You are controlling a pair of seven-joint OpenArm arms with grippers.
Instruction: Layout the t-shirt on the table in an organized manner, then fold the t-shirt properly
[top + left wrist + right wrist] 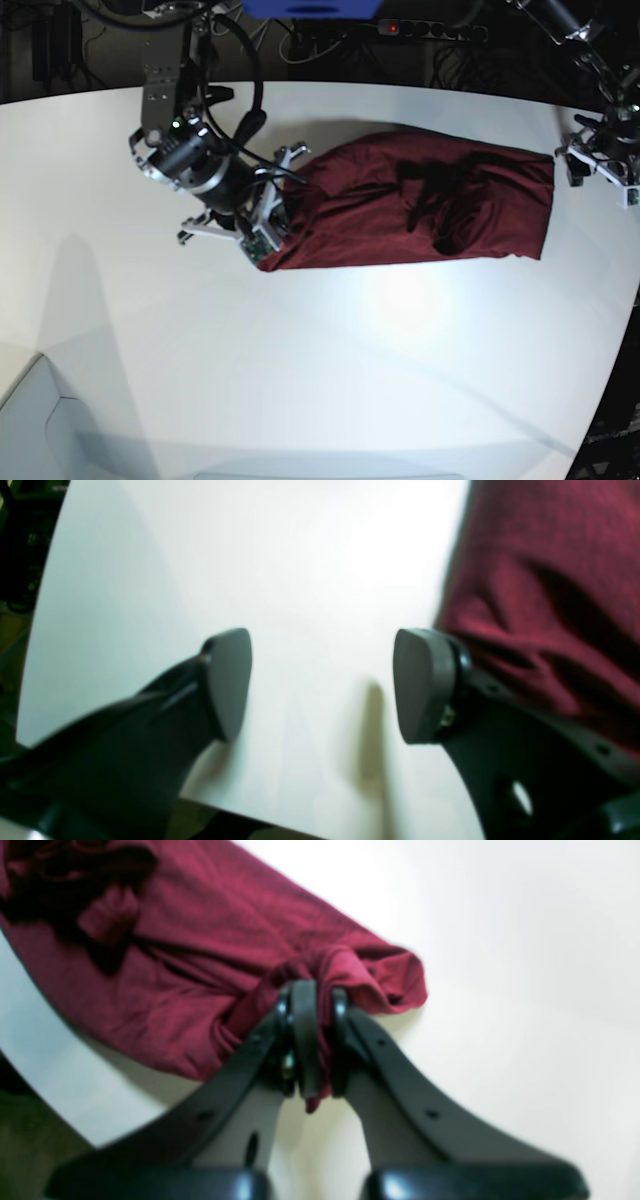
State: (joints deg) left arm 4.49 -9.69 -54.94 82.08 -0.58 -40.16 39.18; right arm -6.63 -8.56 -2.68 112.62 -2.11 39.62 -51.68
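Note:
The dark maroon t-shirt [420, 205] lies bunched in a long, wrinkled strip across the far middle of the white table [300, 350]. My right gripper [320, 1040] is shut on a gathered fold at one end of the t-shirt [200, 950]. In the base view this is the shirt's left end, where the right gripper [272, 222] sits. My left gripper [322, 685] is open over bare table [250, 555], with nothing between its pads. The t-shirt [550, 580] lies just beside its right finger [425, 685]. In the base view the left gripper [600, 172] hovers off the shirt's right edge.
The table's curved edge [30, 645] runs close by my left gripper, with dark floor beyond it. Cables and a power strip [430, 30] lie behind the table's far edge. Wide white tabletop stretches in front of the shirt.

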